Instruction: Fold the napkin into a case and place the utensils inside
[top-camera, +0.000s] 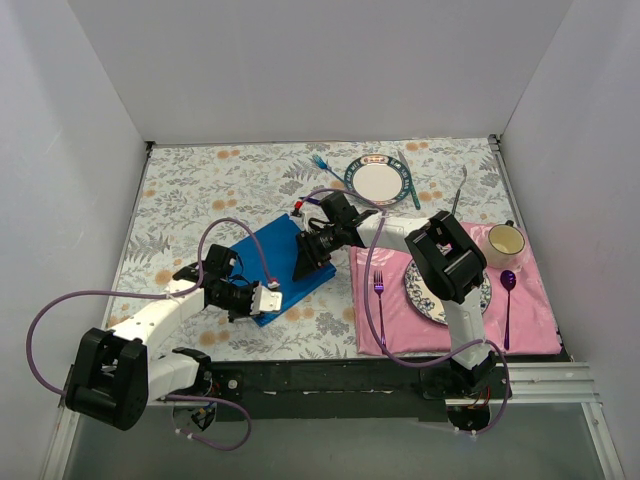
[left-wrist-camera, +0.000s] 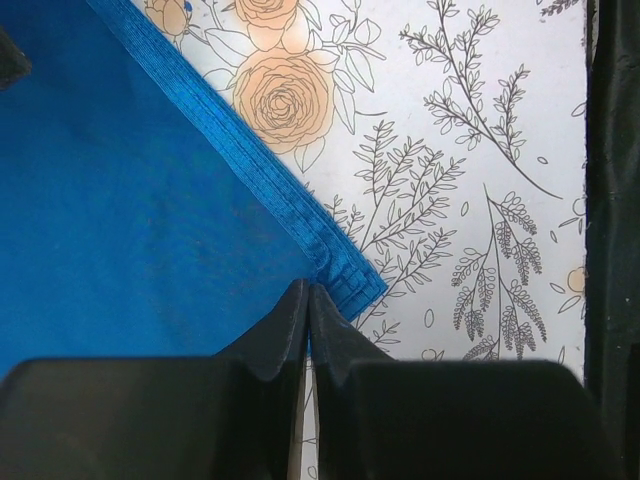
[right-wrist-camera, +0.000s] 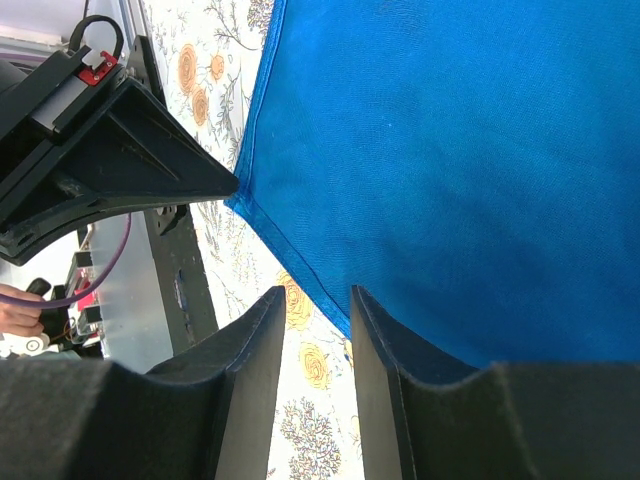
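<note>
The blue napkin (top-camera: 280, 258) lies folded into a rectangle on the floral tablecloth. My left gripper (top-camera: 270, 300) is at its near corner. In the left wrist view the fingertips (left-wrist-camera: 308, 290) are pressed together on the napkin's (left-wrist-camera: 130, 200) stitched hem, beside the corner. My right gripper (top-camera: 308, 258) is at the napkin's right edge. Its jaws (right-wrist-camera: 315, 292) stand apart, and the hem of the napkin (right-wrist-camera: 450, 150) runs into the gap. A light-blue fork (top-camera: 320, 163) lies left of the far plate. A slim teal knife (top-camera: 458, 190) lies to that plate's right.
The far plate (top-camera: 377, 180) has a teal knife (top-camera: 408, 180) beside it. On the pink placemat (top-camera: 530, 320) are a magenta fork (top-camera: 379, 290), a patterned plate (top-camera: 420, 290) partly under my right arm, a purple spoon (top-camera: 508, 300) and a cup (top-camera: 506, 241).
</note>
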